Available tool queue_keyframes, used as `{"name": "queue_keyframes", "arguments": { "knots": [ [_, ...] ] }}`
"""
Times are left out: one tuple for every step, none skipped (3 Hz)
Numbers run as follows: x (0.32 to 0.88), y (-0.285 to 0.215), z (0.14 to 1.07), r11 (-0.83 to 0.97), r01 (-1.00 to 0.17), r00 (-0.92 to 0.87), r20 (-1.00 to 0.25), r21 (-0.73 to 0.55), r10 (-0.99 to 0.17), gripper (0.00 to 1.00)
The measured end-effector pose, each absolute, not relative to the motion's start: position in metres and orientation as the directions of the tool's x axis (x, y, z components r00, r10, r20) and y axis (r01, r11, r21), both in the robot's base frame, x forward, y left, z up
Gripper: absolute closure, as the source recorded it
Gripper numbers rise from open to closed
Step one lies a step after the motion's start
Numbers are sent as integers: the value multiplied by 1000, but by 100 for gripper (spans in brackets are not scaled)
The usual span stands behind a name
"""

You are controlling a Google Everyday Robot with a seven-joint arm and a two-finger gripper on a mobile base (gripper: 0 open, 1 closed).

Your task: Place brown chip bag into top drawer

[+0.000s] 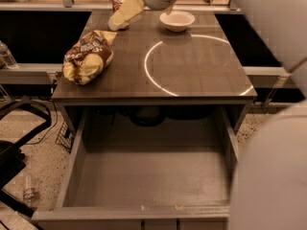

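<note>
The brown chip bag (88, 56), crinkly, puffy, dark brown and pale yellow, is lying on the dark grained desk (201, 66), well left of the round white bowl (177, 19) and nearer the camera. A thin white ring (146, 68) is marking the wood in front of the bowl. The top drawer (148, 176), a shallow grey wooden box, is standing open above speckled floor (50, 162). The pale yellow pincer (123, 16) is hovering just left of the bowl, beyond the bag and apart from it; it is fully open.
</note>
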State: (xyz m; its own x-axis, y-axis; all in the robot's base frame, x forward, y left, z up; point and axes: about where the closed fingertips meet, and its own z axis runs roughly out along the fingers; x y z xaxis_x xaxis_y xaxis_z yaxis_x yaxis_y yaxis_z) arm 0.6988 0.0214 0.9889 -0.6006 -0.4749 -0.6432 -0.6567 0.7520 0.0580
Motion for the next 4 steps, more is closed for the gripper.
{"name": "queue_keyframes", "arguments": {
  "knots": [
    [720, 82, 951, 774, -618, -689, -568, 136, -450, 0],
    [730, 135, 924, 768, -615, -727, -507, 181, -463, 0],
    [734, 178, 877, 783, -599, -768, -397, 168, -502, 0],
    [733, 194, 845, 797, -588, -787, -320, 134, -527, 0]
  ]
}}
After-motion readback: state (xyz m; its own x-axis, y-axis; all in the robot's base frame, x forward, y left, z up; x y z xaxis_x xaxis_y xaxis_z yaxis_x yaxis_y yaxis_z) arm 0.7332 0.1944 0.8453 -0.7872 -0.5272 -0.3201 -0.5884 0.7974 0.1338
